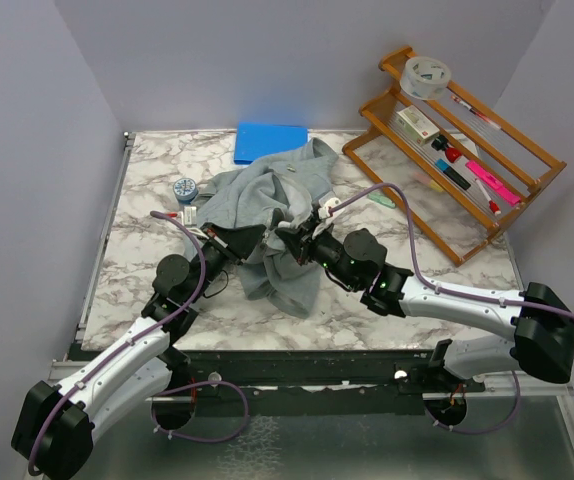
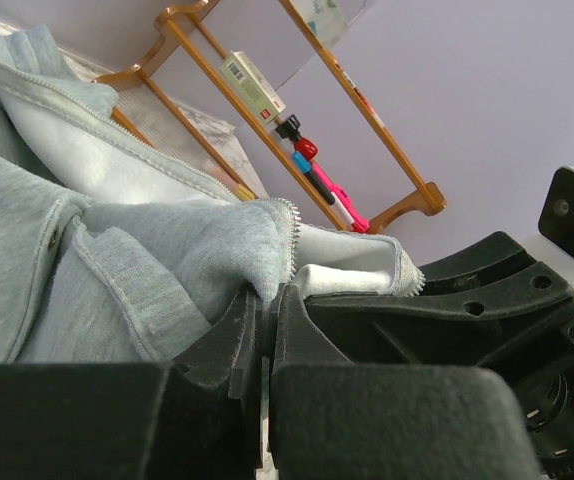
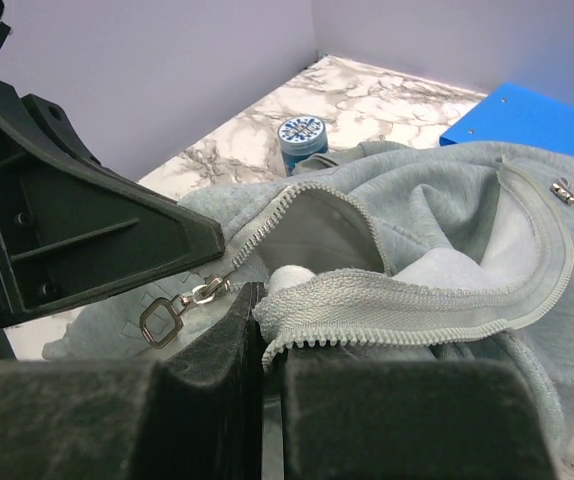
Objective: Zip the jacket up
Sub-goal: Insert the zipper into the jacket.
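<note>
Nearest, the right gripper (image 3: 267, 335) has its jaws clenched on the lower end of one zipper edge, with the toothed tape folding over a fingertip. Just beside it, on the other edge, hangs the slider (image 3: 207, 292) with its metal pull. The left gripper (image 2: 267, 315) meets it there, jaws pinched tight on grey fleece near the teeth. To do this well, the free end should be held taut and straight, then fed squarely into the slider before any pull. The jacket (image 1: 267, 210) lies bunched in the middle of the counter (image 1: 406, 252). Beyond it sit a blue tin (image 1: 185, 189) and a blue pad (image 1: 270, 142).
</note>
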Robot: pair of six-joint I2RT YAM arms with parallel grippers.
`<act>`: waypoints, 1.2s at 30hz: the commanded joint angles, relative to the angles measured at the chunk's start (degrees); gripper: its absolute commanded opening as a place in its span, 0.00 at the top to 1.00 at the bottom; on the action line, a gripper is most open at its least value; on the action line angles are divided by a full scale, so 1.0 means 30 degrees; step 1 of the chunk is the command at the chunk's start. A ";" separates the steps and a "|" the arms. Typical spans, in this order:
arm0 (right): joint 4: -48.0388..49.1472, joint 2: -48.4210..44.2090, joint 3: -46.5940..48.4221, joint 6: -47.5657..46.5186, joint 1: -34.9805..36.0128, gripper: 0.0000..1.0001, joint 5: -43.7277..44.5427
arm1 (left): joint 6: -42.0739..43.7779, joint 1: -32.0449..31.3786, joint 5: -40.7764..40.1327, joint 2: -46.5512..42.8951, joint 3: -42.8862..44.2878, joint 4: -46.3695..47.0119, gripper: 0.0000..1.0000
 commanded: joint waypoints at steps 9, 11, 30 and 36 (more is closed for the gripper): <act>0.1897 -0.0160 0.0055 0.0702 0.0090 1.00 0.1521 | -0.0547 0.0080 0.1074 0.0056 -0.0236 0.0836 1.00; 0.2088 0.0047 0.0115 0.0909 0.0112 1.00 0.1384 | -0.0705 0.0066 0.1201 0.0177 -0.0234 0.0836 1.00; 0.2120 -0.0393 -0.1152 0.7018 0.0116 1.00 0.5100 | -0.1559 0.0051 0.0181 0.0200 -0.1003 0.0806 1.00; 0.1444 -0.0654 -0.2138 1.0908 0.0116 1.00 0.6463 | -0.1804 0.0051 0.0109 0.0195 -0.1211 0.0806 1.00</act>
